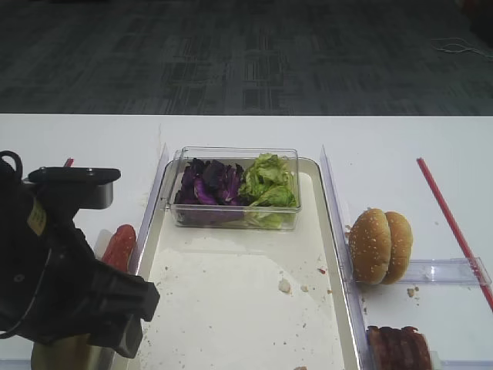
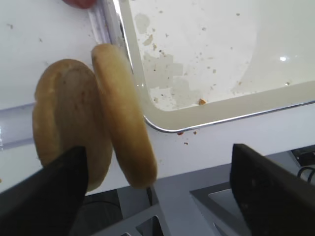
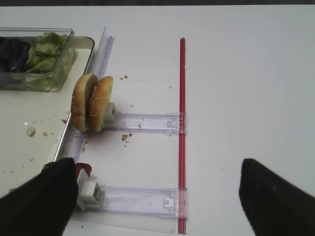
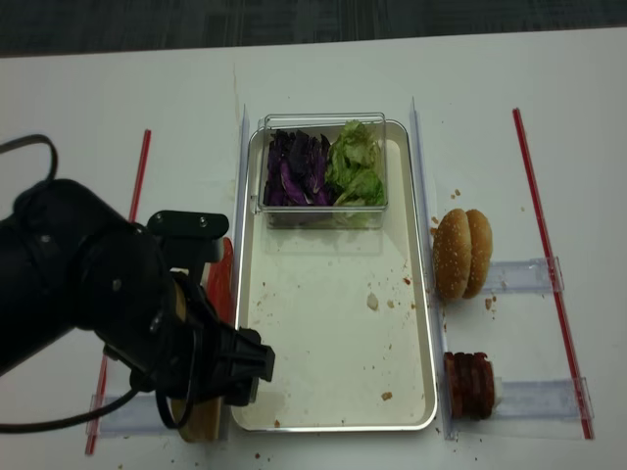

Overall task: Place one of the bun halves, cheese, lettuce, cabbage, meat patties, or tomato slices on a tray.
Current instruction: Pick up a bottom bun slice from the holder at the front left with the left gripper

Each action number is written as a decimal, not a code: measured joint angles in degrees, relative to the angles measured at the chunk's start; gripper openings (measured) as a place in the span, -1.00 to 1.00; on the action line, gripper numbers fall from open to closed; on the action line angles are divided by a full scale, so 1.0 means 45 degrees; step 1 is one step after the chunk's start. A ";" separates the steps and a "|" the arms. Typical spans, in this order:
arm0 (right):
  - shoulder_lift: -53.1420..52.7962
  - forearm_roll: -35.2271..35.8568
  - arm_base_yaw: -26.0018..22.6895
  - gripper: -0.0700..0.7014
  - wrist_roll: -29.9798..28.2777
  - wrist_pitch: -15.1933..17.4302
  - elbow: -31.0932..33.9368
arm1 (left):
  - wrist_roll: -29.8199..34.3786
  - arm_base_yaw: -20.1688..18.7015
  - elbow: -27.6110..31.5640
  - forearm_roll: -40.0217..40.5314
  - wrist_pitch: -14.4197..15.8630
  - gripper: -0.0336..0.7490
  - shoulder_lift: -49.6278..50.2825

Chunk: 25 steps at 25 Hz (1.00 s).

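Two bun halves stand on edge left of the tray [image 2: 221, 110], by its near corner. My left gripper [image 2: 157, 196] is open over them. The right-hand bun half [image 2: 123, 113] sits between the fingers, untouched; the left finger [image 2: 54, 196] overlaps the other bun half [image 2: 64, 118]. In the tray's far end, cabbage [image 1: 208, 183] and lettuce [image 1: 268, 181] fill a box. Tomato slices [image 1: 119, 245] lie left of the tray [image 1: 231, 308], meat patties [image 1: 397, 347] right of it. My right gripper [image 3: 157, 206] hangs open short of the patties [image 3: 82, 169]. Cheese is out of view.
Two sesame buns [image 1: 380, 245] stand on edge right of the tray in a clear holder [image 3: 147, 122]. A clear plastic box [image 1: 235, 220] holds the leaves. Red strips [image 1: 451, 223] run along the table sides. The table's front edge [image 2: 197, 167] is just below the left gripper.
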 joint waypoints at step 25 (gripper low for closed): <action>0.0000 0.0000 0.0000 0.97 0.0000 0.0000 0.0000 | -0.0685 -0.0020 -0.0121 0.1948 -0.0303 -0.02 0.2111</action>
